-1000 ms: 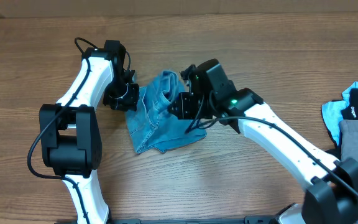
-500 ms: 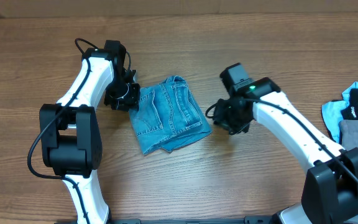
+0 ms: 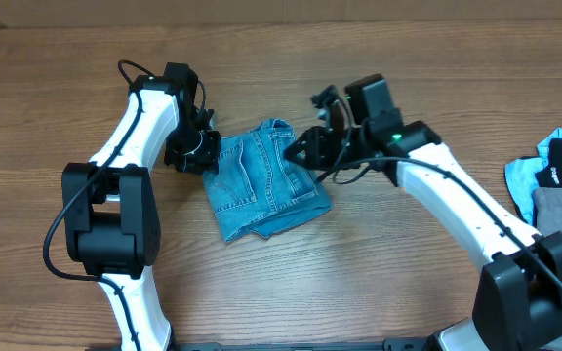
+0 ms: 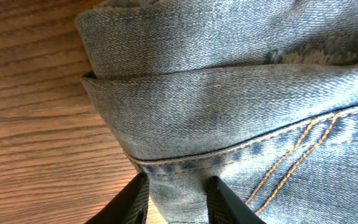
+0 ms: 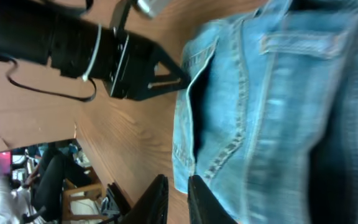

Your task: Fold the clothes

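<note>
The light blue denim jeans [image 3: 266,180] lie folded in a compact bundle on the wooden table, with orange stitching showing. My left gripper [image 3: 209,156] is part open at the bundle's left folded edge; in the left wrist view its fingers [image 4: 219,198] stand apart over the denim fold [image 4: 229,87]. My right gripper [image 3: 294,151] hovers at the bundle's upper right edge. In the right wrist view [image 5: 176,196] its jaws are nearly together with nothing between them, above the jeans [image 5: 272,118]. The left gripper also shows there [image 5: 166,78].
A pile of other clothes [image 3: 554,185], light blue, black and grey, lies at the table's right edge. The left arm [image 3: 130,127] stands to the left of the jeans. The right arm [image 3: 457,205] stretches to their right.
My right gripper let go of the raised denim flap, swung away to the right, then came back to the bundle's upper right edge. The jeans now lie flat and folded. The left gripper stayed in place.
</note>
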Robot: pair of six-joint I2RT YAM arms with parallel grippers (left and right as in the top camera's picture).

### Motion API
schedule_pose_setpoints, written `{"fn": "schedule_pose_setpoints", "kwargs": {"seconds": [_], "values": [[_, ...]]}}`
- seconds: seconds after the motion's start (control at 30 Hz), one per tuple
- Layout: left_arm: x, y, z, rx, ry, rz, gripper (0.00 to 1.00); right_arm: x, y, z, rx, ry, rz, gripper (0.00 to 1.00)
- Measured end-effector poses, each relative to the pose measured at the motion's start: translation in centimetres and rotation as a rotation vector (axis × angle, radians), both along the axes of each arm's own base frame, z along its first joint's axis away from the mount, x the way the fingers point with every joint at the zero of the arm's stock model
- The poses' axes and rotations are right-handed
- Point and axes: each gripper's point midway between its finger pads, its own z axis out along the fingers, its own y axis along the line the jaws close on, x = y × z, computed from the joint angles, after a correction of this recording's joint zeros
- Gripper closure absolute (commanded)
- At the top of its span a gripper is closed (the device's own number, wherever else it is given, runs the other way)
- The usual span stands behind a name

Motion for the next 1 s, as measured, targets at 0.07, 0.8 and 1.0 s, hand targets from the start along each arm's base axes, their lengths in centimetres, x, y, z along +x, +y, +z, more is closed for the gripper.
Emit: {"fn": "schedule_pose_setpoints", "kwargs": {"seconds": [0.07, 0.8, 1.0], "values": [[0.0, -0.1, 0.0, -0.004, -0.001, 0.0, 0.6, -0.6, 0.9, -1.2, -0.038, 0.023, 0.003, 0.87], [1.2, -4.9, 3.2, -0.307, -0.057, -0.073, 0.74, -2.7, -1.7, -14.6, -0.278, 0.597, -0.223, 0.96], [5.3, -7.8, 4.4, -0.438, -0.276, -0.174, 0.95, -2.6, -1.8, -14.6, -0.28, 0.597, -0.225, 0.95]]}}
